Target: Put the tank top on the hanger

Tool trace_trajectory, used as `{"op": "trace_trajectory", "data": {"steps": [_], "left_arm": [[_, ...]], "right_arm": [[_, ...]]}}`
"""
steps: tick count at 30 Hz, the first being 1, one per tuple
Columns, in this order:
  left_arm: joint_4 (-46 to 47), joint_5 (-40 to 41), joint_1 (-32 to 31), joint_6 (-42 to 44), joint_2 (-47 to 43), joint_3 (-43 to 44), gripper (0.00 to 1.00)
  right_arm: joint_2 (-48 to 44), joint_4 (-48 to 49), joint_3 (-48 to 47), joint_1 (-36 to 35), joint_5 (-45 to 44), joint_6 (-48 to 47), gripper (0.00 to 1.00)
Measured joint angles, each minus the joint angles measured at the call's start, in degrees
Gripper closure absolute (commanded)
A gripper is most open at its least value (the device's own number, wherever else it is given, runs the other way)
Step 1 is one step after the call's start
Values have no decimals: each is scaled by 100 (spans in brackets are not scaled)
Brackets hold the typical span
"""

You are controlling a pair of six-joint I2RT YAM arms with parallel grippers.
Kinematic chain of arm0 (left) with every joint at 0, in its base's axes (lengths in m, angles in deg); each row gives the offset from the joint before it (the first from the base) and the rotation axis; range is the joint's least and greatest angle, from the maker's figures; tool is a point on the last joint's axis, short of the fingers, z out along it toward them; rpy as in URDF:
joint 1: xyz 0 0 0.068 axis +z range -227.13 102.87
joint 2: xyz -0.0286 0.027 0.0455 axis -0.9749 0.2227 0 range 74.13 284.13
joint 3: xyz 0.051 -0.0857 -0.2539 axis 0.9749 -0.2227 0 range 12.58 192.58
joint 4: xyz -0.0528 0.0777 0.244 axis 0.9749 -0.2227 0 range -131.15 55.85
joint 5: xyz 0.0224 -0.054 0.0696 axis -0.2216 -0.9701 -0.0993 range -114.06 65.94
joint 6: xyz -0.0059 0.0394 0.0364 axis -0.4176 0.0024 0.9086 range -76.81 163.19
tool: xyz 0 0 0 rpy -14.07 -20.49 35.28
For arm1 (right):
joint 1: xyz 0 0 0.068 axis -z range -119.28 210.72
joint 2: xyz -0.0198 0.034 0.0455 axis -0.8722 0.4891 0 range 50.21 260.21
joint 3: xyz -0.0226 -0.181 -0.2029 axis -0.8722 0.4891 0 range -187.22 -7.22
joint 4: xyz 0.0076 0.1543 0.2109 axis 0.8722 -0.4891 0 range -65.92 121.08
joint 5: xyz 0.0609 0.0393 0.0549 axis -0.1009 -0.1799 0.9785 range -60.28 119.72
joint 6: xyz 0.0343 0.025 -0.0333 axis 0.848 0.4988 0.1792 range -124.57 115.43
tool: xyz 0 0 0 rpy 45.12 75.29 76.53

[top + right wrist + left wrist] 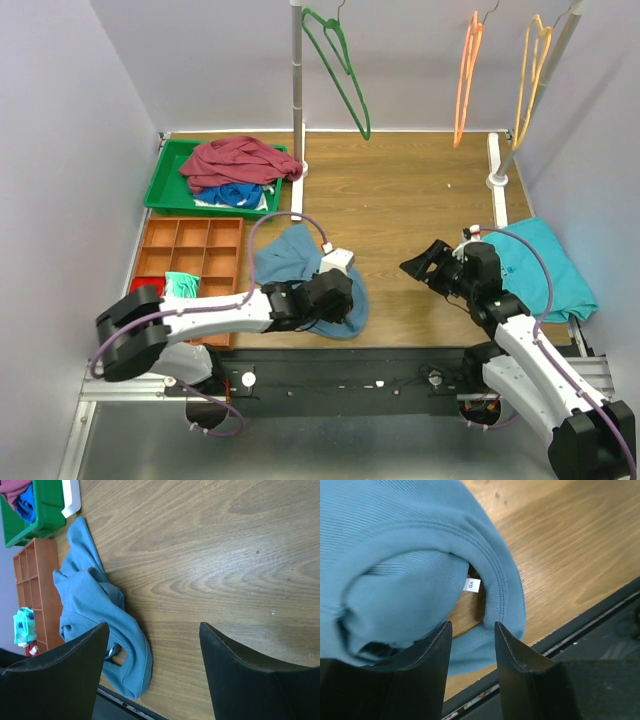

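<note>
A: Room on the table (400,190)?
B: Bare wood mid-frame. Tank top (290,258) crumpled lower left of centre, near the front edge. Hanger (345,75) on the rail, top centre.
A: Grippers?
B: Left gripper (472,626) narrow gap, tips at the tank top's ribbed band. Right gripper (152,627) wide, holding nothing, over bare wood.

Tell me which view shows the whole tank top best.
Right wrist view: the tank top lies crumpled on the table, almost entirely visible. Top external: the left arm covers part of it. Left wrist: only a close-up of a ribbed edge and the label.
</note>
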Motion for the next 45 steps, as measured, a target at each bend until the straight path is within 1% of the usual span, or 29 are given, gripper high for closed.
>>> {"op": "trace_trajectory", "data": {"steps": [3,4,5,7,8,9,11,12,15,17,21,23,24,25,27,30,34,35,36,40,42,45], "left_arm": [[131,-31,-85,-28,485,33,38],[173,-48,-90,-33,638,72,37],[219,-61,-90,-37,761,109,37],[350,-140,-87,-52,1058,203,45],[420,-197,-87,-52,1189,247,51],[459,-240,-90,-50,1272,282,69],[601,-358,-92,-48,1399,310,88],[632,-413,-94,-48,1405,313,100],[575,-461,-96,-33,1368,413,100],[417,-435,-96,-11,1167,487,100],[-160,-168,-48,31,44,623,100],[-501,33,39,72,-664,890,100],[-570,90,68,90,-798,973,100],[-717,232,153,127,-1176,1202,100],[-944,422,251,153,-1486,1462,100],[-1432,752,352,219,-1864,1731,100],[-1993,1029,496,284,-2131,1873,100],[-2118,1097,538,302,-2166,1910,100],[-2277,1180,610,313,-2221,1974,100],[-2669,1449,767,328,-2361,2142,100],[-2809,1593,822,317,-2446,2173,100],[-3012,1744,944,299,-2588,2175,100]], "right_arm": [[33,42,24,-39,-2,11,20],[52,44,33,-55,-2,13,20],[72,46,42,-74,-2,15,20],[96,46,59,-107,-2,33,20],[96,48,68,-116,-4,37,20],[96,52,76,-129,-2,42,20],[101,74,85,-149,-4,52,20],[116,103,85,-155,-4,57,20],[151,166,85,-181,-4,57,21],[170,177,85,-186,-4,57,23],[236,205,70,-186,-4,50,25],[337,258,22,-199,-2,50,26],[411,317,-17,-212,0,52,27],[468,363,-48,-225,9,57,27],[586,479,-101,-332,7,79,28],[850,660,-245,-855,-92,170,28],[1366,905,-643,-1888,-439,295,30],[1565,1027,-787,-2245,-570,315,31],[1696,1097,-874,-2415,-658,339,32],[2210,1279,-1172,-2973,-1145,413,37],[2350,1292,-1200,-3112,-1370,470,37],[2400,1285,-1172,-3139,-1679,575,38]]}}
